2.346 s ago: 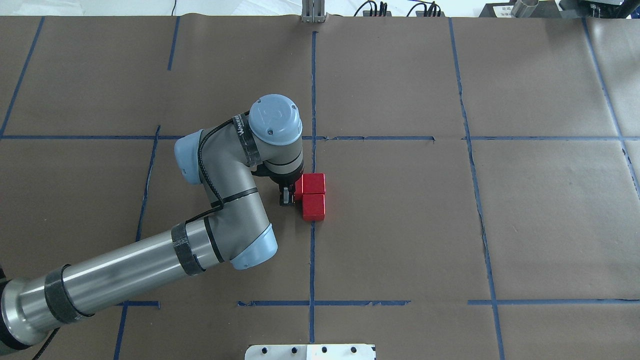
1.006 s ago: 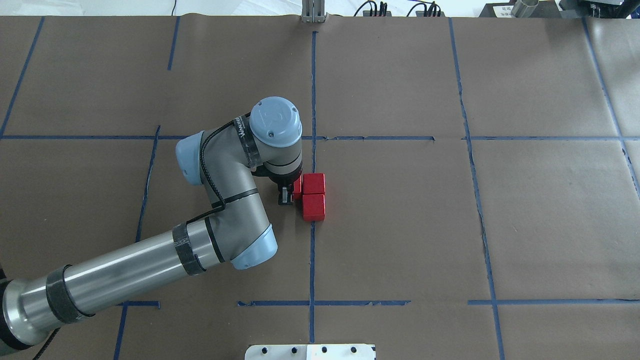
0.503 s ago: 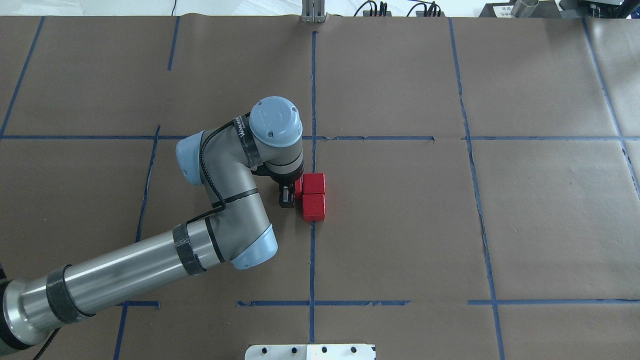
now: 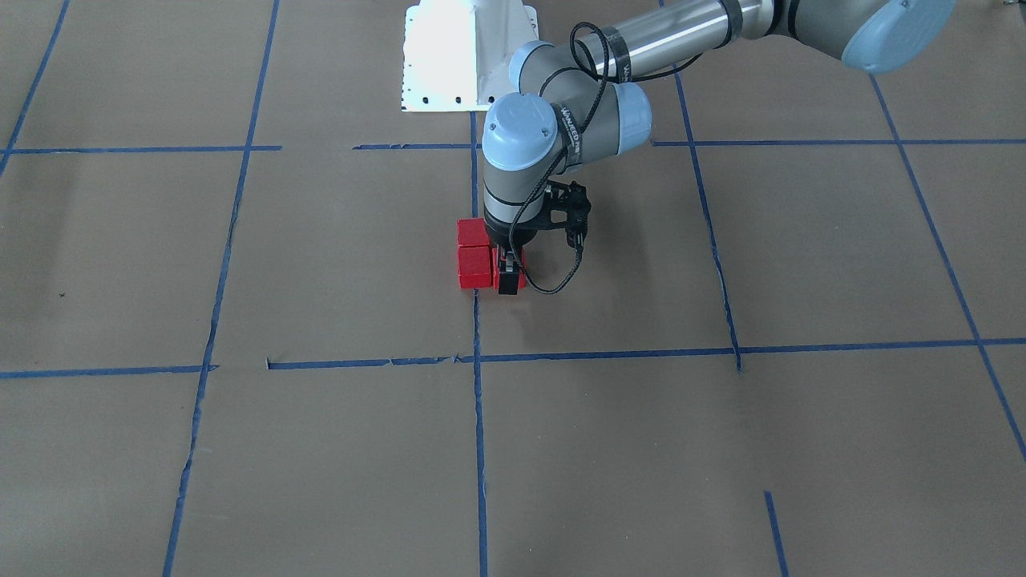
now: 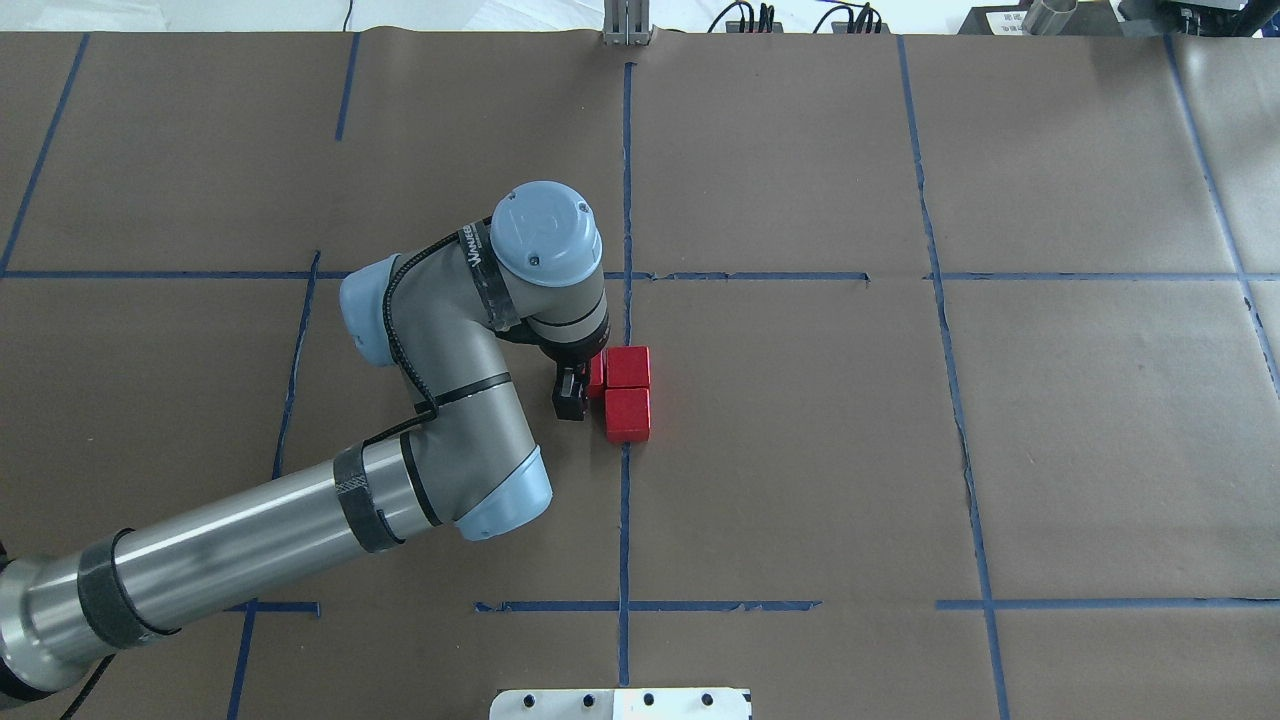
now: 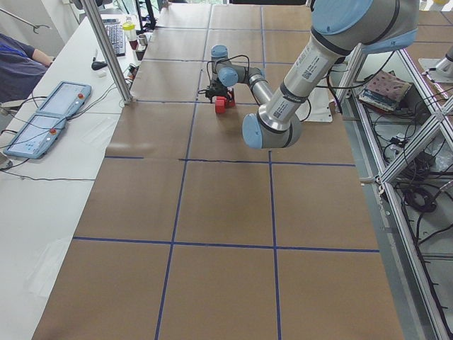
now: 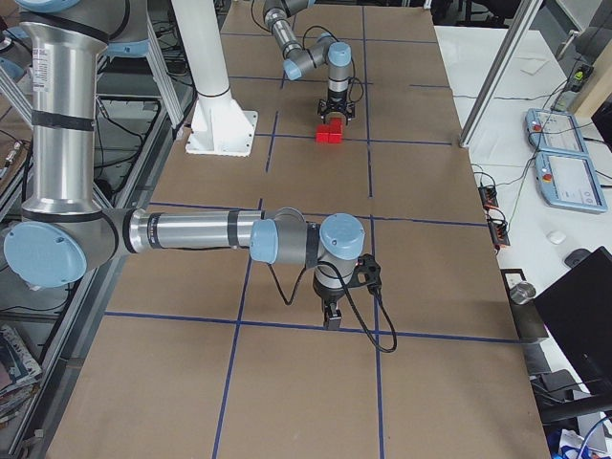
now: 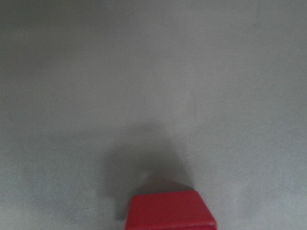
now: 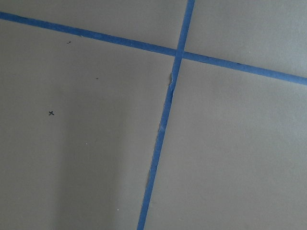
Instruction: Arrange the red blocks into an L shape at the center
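Fingers (image 5: 570,397) of my left gripper (image 4: 508,271) straddle the third block (image 5: 597,373); they are open and stand free of it. It sits mid-worktop, well clear of every edge, touching the far block (image 5: 628,367) on its left-edge side, the near block (image 5: 627,414) closing the L. Placing looks done; next I should lift straight up, nudging nothing. Right gripper (image 7: 332,320) hangs toward the right edge, fingers unreadable.

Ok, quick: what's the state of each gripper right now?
Left gripper: jaws down at a red block; they are open, not clamped on it.
Right gripper: seen only from the side; whether it is open or closed cannot be told.
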{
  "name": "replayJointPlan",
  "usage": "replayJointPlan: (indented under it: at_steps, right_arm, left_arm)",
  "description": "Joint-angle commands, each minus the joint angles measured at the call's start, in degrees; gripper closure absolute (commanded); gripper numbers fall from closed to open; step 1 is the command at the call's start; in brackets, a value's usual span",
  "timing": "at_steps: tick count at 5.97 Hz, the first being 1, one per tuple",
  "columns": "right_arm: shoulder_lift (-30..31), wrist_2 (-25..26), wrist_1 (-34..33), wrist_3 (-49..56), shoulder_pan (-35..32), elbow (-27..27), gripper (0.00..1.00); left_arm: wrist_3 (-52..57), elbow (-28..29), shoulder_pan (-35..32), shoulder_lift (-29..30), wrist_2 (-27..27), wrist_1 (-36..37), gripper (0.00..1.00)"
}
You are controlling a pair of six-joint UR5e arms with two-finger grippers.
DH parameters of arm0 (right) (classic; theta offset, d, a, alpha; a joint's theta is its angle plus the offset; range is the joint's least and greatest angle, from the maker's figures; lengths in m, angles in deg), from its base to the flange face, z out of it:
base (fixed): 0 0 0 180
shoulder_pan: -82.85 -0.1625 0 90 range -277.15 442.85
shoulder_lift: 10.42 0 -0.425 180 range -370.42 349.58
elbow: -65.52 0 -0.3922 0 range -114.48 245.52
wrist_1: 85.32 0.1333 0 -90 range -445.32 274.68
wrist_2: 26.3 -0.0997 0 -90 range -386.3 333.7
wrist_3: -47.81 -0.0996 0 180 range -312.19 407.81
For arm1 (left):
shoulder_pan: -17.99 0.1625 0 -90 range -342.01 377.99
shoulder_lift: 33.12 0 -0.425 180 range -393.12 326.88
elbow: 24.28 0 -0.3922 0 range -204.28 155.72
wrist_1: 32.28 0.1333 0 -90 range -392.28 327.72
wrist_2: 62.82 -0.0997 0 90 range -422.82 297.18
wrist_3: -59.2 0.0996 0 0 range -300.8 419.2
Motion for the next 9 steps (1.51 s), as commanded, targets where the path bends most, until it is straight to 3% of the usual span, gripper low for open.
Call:
replayJointPlan:
  at_steps: [1, 3, 5, 7, 9]
  right_arm:
    - [0.1, 0.0, 0.0, -0.2, 0.0, 0.1, 0.01]
    - [0.4, 0.0, -0.1, -0.3, 0.0, -0.1, 0.01]
    - [0.8, 0.1, -0.1, -1.0, -0.1, 0.1, 0.01]
    - [2.0, 0.1, 0.0, -9.1, -2.8, 0.7, 0.01]
    - [1.9, 0.0, 0.0, -9.0, -3.3, 0.4, 0.0]
  left_arm:
    - [10.8, -14.2, -1.9, -3.0, 4.2, 11.8, 0.0]
    - [33.5, -24.9, -5.2, -10.5, 4.5, 17.1, 0.0]
    - [67.4, -33.2, -10.9, -23.2, 5.1, 17.1, 0.0]
    - [100.8, -33.1, -20.6, -31.4, 8.9, 16.9, 0.0]
    - [130.7, -31.5, -35.0, -39.4, 14.0, 16.5, 0.0]
